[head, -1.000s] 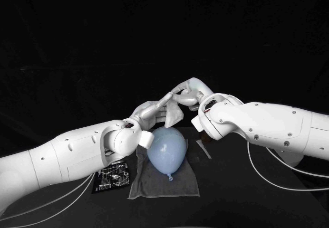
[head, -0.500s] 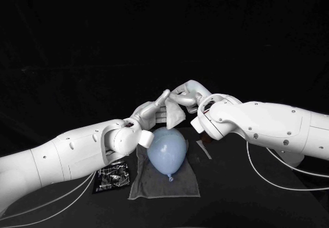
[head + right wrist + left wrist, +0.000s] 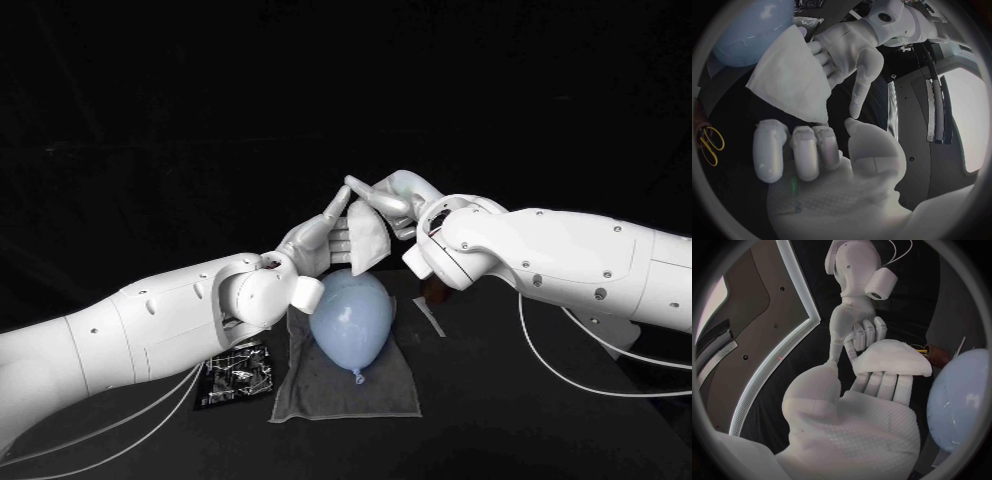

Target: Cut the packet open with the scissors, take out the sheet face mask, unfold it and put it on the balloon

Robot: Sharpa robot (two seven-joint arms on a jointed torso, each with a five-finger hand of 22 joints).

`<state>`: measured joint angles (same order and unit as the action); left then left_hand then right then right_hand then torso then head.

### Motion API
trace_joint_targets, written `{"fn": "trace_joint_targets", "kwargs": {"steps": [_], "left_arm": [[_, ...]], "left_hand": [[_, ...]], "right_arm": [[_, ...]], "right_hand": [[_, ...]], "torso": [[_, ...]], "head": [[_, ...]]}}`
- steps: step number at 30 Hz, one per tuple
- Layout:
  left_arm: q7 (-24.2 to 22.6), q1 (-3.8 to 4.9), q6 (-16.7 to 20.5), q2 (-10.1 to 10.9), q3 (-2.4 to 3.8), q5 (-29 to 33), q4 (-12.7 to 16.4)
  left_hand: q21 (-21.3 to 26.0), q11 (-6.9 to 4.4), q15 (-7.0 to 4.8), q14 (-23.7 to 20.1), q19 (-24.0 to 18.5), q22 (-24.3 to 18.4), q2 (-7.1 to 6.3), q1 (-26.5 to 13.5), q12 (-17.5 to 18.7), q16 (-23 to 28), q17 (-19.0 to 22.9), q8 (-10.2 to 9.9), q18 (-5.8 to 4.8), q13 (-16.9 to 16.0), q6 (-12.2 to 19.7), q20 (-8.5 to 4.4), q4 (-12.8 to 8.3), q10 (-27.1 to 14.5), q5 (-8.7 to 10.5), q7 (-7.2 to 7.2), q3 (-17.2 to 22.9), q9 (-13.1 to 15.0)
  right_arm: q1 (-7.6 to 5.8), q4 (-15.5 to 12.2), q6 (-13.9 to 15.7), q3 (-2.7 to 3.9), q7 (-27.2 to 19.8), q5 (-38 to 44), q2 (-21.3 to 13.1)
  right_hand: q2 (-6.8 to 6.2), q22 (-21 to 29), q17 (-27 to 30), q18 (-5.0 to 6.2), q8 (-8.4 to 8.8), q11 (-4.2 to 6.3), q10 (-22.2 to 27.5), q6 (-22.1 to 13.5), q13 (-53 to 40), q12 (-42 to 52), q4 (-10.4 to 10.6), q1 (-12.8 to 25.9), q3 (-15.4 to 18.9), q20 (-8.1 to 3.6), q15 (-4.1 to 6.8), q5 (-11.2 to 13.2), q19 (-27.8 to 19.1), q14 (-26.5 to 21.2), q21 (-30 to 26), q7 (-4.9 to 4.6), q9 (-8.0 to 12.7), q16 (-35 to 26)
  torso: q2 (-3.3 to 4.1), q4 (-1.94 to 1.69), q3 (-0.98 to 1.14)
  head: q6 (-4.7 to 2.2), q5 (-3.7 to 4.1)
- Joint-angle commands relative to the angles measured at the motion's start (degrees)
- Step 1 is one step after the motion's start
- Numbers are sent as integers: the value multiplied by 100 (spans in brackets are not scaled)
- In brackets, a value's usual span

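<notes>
Hanging over the far end of the balloon (image 3: 351,318), the folded sheet face mask (image 3: 368,238) is lying across the flat fingers of my left robot hand (image 3: 320,240) while my right robot hand (image 3: 392,195) is at its top corner; the balloon is lying lengthwise, near-to-far, beneath them.

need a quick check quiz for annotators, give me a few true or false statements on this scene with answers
1. The face mask is up in the air between the left robot hand and the right robot hand. True.
2. The face mask is spread over the balloon. False: it is folded and held above the balloon.
3. The balloon lies on a grey cloth. True.
4. The right robot hand holds the black packet. False: the packet lies on the table beside the cloth, near the left arm.
</notes>
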<state>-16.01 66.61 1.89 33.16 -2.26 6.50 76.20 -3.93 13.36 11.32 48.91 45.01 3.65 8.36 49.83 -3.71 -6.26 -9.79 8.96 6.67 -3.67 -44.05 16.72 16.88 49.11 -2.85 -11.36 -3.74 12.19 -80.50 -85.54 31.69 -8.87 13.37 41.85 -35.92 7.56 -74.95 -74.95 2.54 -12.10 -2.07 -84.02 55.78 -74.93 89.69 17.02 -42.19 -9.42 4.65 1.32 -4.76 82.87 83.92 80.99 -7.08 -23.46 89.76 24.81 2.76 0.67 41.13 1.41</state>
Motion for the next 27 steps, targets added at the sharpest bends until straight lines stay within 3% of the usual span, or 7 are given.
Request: {"fn": "trace_joint_targets", "kwargs": {"steps": [1,4,9,14,17,20,27], "left_arm": [[18,7,-266,-4,8,360,5],[58,7,-332,-4,7,622,-8],[108,6,-465,-2,7,943,-42],[125,4,-539,-2,6,1081,-64],[131,4,-565,-9,6,1119,-70],[138,4,-588,-12,6,1138,-74],[142,4,-598,1,6,1150,-84]], "left_hand": [[-18,6,-5,47,142,17,66,-24,-37,-8,8,46,80,-6,-54,-4,4,50,17,-487,-69,3],[-43,-9,-21,100,236,25,154,-46,-50,-23,7,73,123,-10,-83,-6,3,107,17,-476,-138,5],[-242,-41,-73,269,773,59,426,100,-38,-62,-3,154,386,-3,-100,-18,-2,199,15,-450,-381,-3],[-301,-53,-92,324,1016,42,552,267,-30,-63,-12,190,401,-3,-83,-50,-5,216,14,-439,-507,-13],[-252,-72,-103,349,1045,8,572,703,-45,-51,-16,248,397,-7,-113,-53,-97,280,10,-412,-517,-10],[-144,-92,-113,365,1009,5,616,1671,-42,-12,-11,326,396,-4,-133,-41,-371,354,10,-379,-267,-17],[-93,-147,-146,427,1090,10,543,2530,-36,10,-15,399,400,-3,-146,-57,-761,457,8,-317,195,-40]], "right_arm": [[-6,10,-272,4,14,-25,-3],[-8,14,-264,4,-9,-57,-11],[-10,36,-339,4,14,-69,-19],[-11,79,-407,4,61,-63,-6],[-12,107,-341,4,40,-80,14],[-13,124,-124,4,-82,-132,25],[-13,214,171,4,-304,-273,30]], "right_hand": [[97,-206,-1505,76,45,-58,-598,51,-1507,31,0,170,137,45,-31,55,-2,608,-16,-11,12,24],[192,-217,-1505,74,65,-58,-598,64,-1507,31,0,299,260,46,-32,66,3,608,-12,-12,17,24],[279,-232,-1505,72,77,-56,-598,88,-1507,31,-4,368,357,47,-31,31,11,608,-6,-9,19,24],[278,-212,-1505,77,82,-56,-598,89,-1507,31,-6,367,381,47,-31,17,0,608,-21,-9,21,24],[276,-184,-1505,84,154,-77,-598,-2,-1507,31,-8,353,464,52,-43,47,-18,608,-45,-38,48,24],[301,-162,-1505,89,243,-115,-598,-106,-1507,31,-10,312,546,73,-74,59,-33,608,-68,-83,80,24],[331,-224,-1505,74,313,-149,-598,-178,-1507,31,-9,274,627,95,-103,52,0,608,-26,-119,105,24]], "torso": [[5,1,0],[7,-1,1],[5,1,-2],[2,0,-3],[2,-3,-1],[4,0,-2],[2,-2,-1]], "head": [[-3,-11],[-1,-16],[7,-11],[12,-11],[14,-9],[7,-2],[8,-5]]}}
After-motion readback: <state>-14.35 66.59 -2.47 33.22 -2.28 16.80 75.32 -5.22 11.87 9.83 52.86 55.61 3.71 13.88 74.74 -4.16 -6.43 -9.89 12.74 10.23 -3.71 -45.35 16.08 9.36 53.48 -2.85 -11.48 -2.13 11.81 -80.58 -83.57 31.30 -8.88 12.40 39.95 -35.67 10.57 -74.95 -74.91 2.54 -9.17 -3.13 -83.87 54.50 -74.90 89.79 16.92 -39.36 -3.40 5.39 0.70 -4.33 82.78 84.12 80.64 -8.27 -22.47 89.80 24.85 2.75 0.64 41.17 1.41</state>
